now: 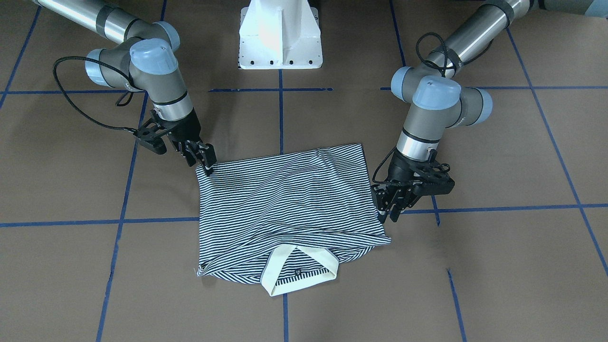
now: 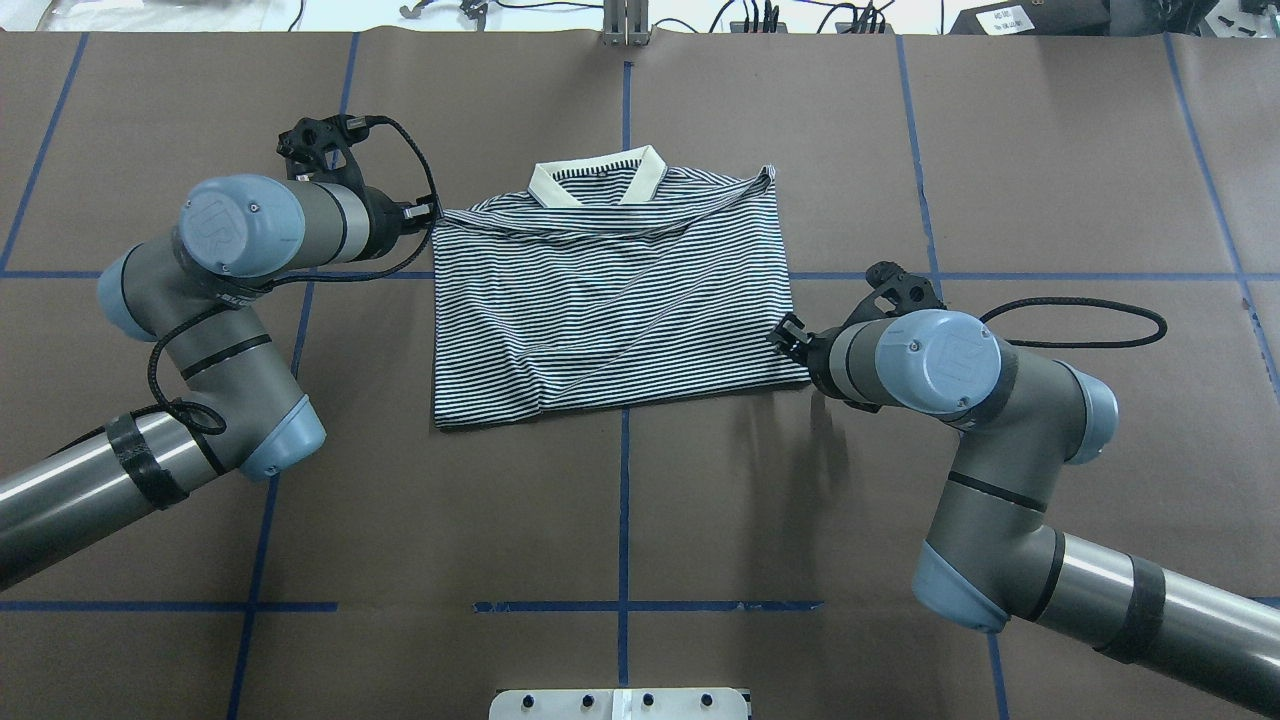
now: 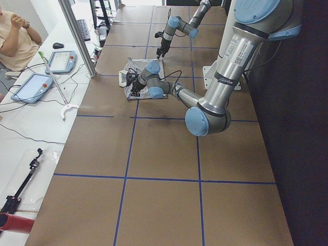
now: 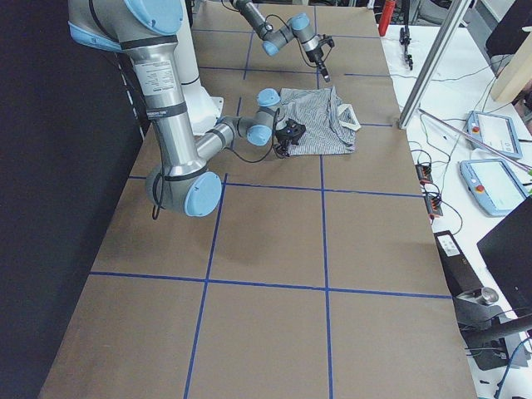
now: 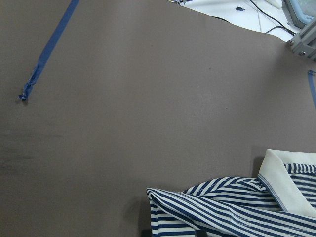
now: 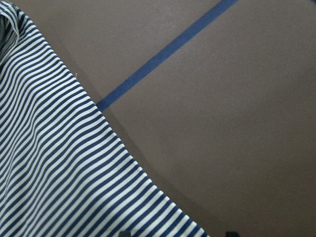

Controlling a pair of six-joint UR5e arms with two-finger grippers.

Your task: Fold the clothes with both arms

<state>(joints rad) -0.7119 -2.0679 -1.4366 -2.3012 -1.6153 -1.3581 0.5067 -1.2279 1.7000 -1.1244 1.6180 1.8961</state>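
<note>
The striped polo shirt (image 1: 285, 199) lies on the brown table, folded into a rough rectangle, with its cream collar (image 1: 304, 273) on the side away from the robot. It also shows in the overhead view (image 2: 610, 300). My left gripper (image 1: 388, 211) is low beside the shirt's left edge near the collar end (image 2: 432, 212). Its jaws look open, with the shirt corner (image 5: 232, 207) just ahead. My right gripper (image 1: 205, 164) is at the shirt's near right corner (image 2: 785, 335). It also looks open, over the shirt's edge (image 6: 59, 163).
The white pedestal base (image 1: 280, 35) stands at the robot's side of the table. Blue tape lines (image 2: 625, 520) grid the brown surface. Beyond the far edge are an aluminium post (image 3: 77, 36), tablets (image 3: 36, 84) and a seated person (image 3: 15, 36).
</note>
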